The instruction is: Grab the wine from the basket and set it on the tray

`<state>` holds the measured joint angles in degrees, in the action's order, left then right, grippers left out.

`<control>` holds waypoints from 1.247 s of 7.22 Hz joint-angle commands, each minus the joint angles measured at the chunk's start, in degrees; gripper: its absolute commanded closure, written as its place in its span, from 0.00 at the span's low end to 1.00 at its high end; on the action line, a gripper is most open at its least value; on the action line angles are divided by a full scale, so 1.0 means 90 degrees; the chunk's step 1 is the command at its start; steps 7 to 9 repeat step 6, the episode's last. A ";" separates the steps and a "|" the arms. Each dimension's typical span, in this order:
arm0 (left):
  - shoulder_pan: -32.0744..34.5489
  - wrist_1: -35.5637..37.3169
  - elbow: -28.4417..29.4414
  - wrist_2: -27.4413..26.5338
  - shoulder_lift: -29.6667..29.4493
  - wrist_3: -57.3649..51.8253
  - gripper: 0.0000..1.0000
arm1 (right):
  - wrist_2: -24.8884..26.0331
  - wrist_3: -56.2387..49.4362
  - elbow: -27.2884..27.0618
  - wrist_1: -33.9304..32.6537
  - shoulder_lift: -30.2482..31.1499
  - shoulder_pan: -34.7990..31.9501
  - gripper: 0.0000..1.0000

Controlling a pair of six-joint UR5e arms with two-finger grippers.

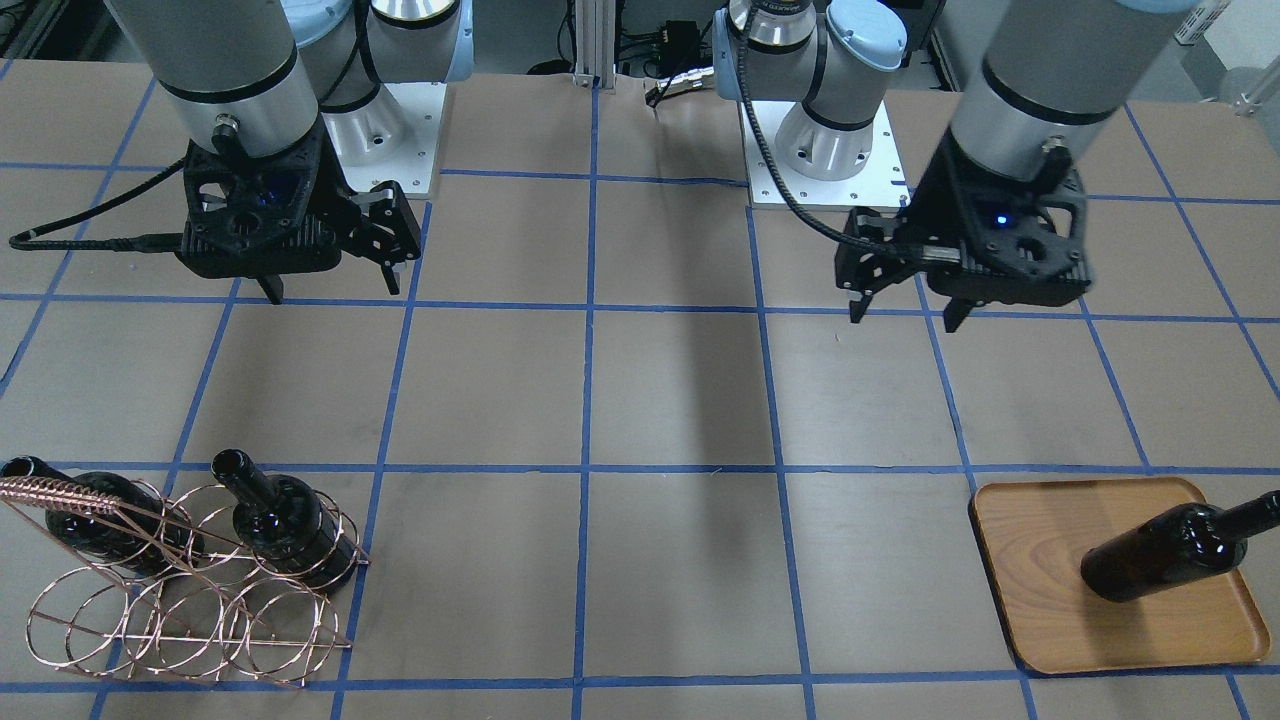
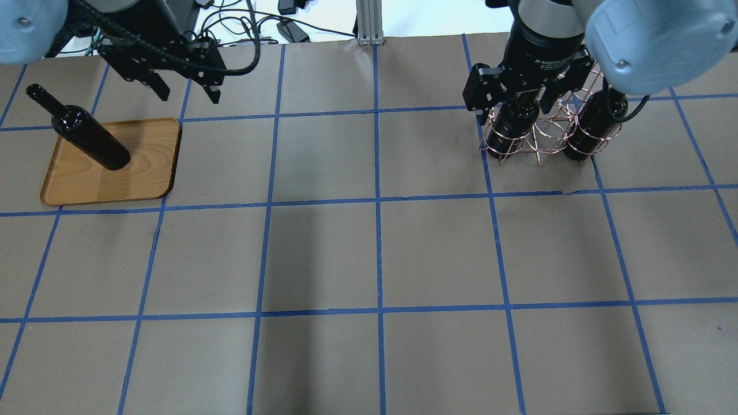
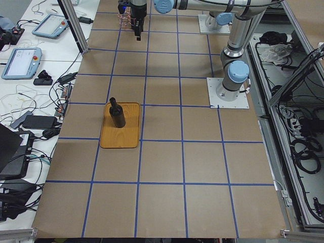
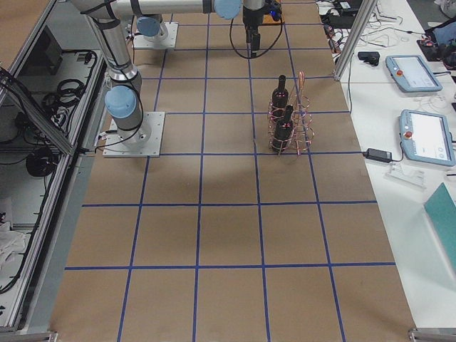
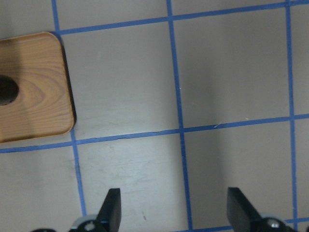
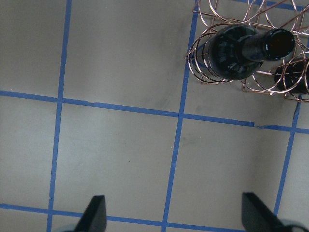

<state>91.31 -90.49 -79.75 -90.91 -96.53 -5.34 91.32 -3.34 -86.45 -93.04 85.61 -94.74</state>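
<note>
One wine bottle (image 1: 1160, 550) stands upright on the wooden tray (image 1: 1040, 540) on my left side; they also show in the overhead view as bottle (image 2: 86, 132) and tray (image 2: 150, 167). Two more wine bottles (image 1: 280, 520) (image 1: 80, 515) stand in the copper wire basket (image 1: 200, 620) on my right side. My left gripper (image 1: 905, 305) is open and empty, raised above the table nearer my base than the tray. My right gripper (image 1: 332, 290) is open and empty, raised above the table nearer my base than the basket. The right wrist view shows a basket bottle (image 6: 241, 50) from above.
The two arm bases (image 1: 385, 140) (image 1: 820, 150) stand at my edge of the table. The brown table surface (image 2: 375, 253) carries a blue tape grid. Teach pendants (image 4: 420, 135) lie on a side bench beyond the table's far edge.
</note>
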 commanded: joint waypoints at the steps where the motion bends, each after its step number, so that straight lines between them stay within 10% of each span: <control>1: 0.0507 0.0006 -0.0026 0.0062 0.0207 0.0183 0.13 | -0.0010 0.0000 -0.0004 0.0065 0.0000 0.0009 0.00; 9: 0.0430 0.0278 -0.0454 0.0023 0.0286 0.0067 0.00 | -0.0001 0.0029 -0.0004 0.0065 0.0010 0.0009 0.00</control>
